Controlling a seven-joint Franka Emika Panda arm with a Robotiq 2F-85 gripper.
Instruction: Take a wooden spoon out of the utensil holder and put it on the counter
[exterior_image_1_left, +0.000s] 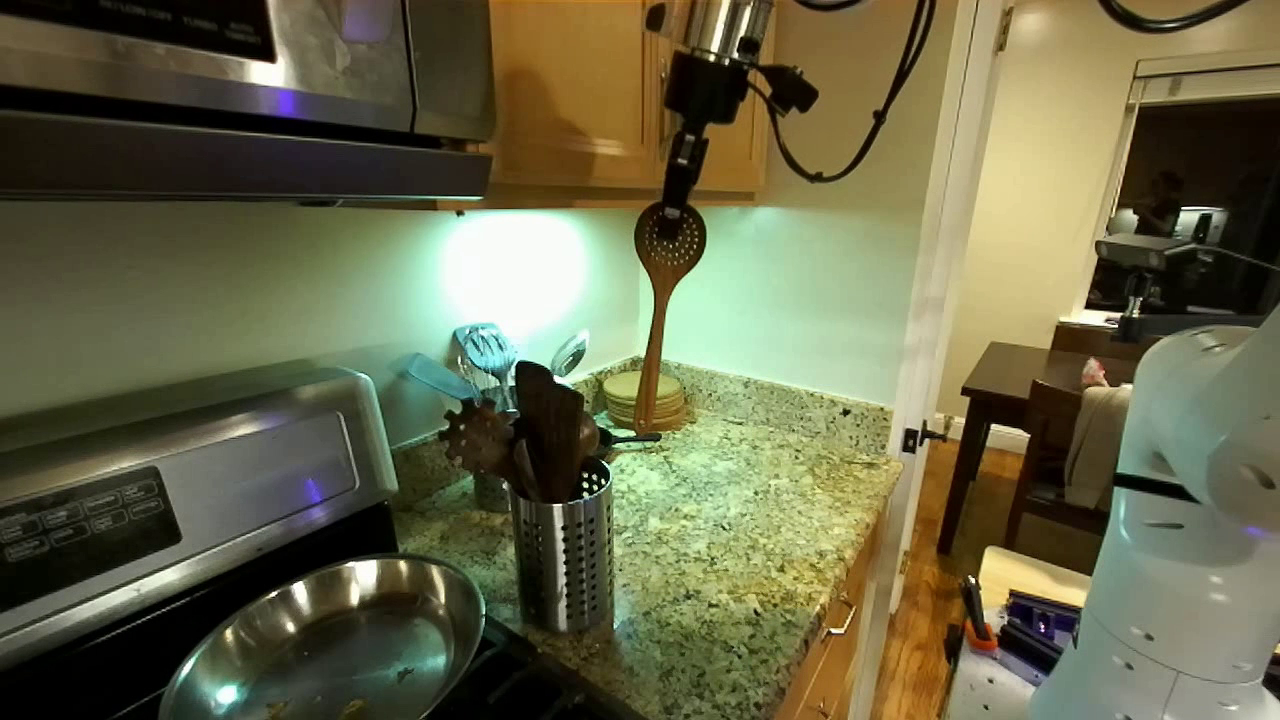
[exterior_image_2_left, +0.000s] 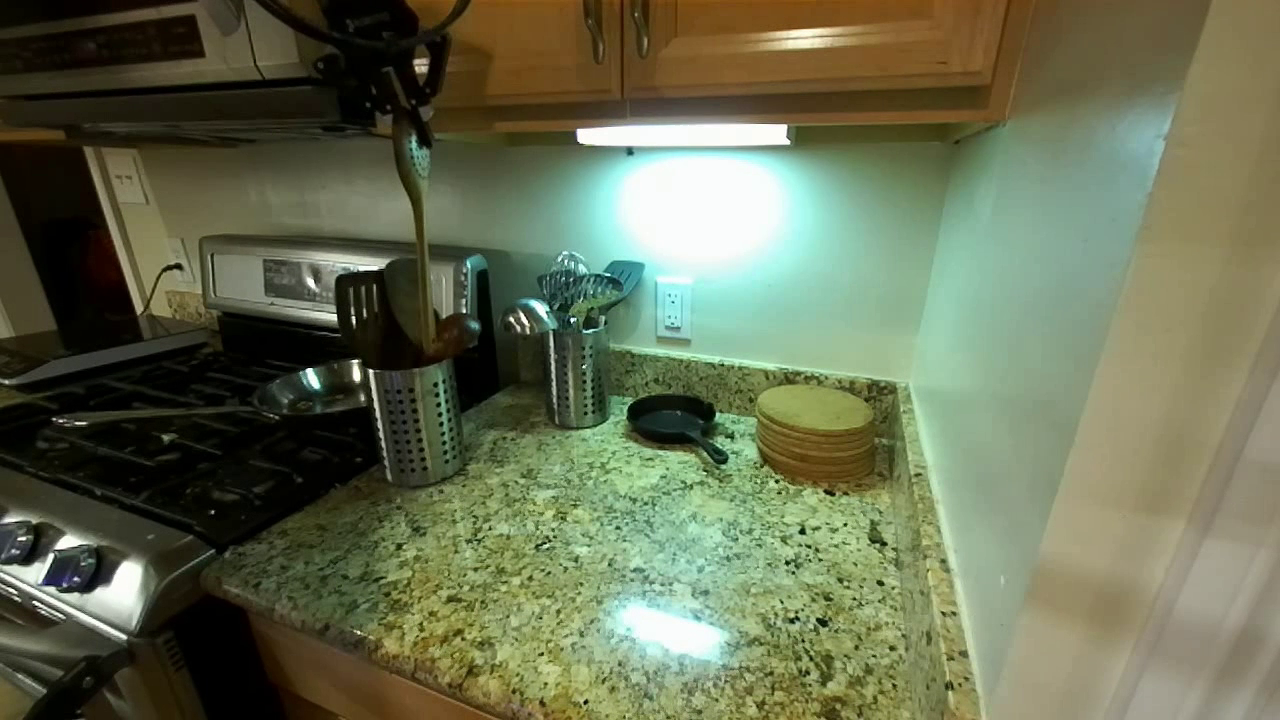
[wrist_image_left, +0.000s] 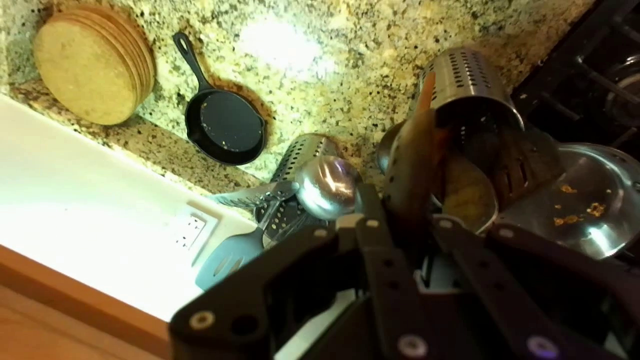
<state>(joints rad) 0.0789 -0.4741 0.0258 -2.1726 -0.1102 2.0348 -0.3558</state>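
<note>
The wooden spoon (exterior_image_1_left: 655, 320) is brown with small holes in its oval bowl and a long slim handle. My gripper (exterior_image_1_left: 673, 210) is shut on its bowl, and the spoon hangs nearly upright, handle down. It also shows in an exterior view (exterior_image_2_left: 421, 240) and the wrist view (wrist_image_left: 412, 155). The metal utensil holder (exterior_image_1_left: 565, 570) stands on the granite counter (exterior_image_1_left: 720, 540) with several darker wooden utensils in it. In an exterior view (exterior_image_2_left: 415, 430) the handle overlaps those utensils. In the other pictures its lower end is beside and above the holder, apart from it.
A second metal holder (exterior_image_2_left: 577, 380) with several utensils, a small black skillet (exterior_image_2_left: 672, 415) and a stack of round boards (exterior_image_2_left: 815, 430) stand along the back wall. A steel pan (exterior_image_1_left: 330, 640) is on the stove. Cabinets (exterior_image_1_left: 570, 90) and a microwave (exterior_image_1_left: 340, 70) are overhead.
</note>
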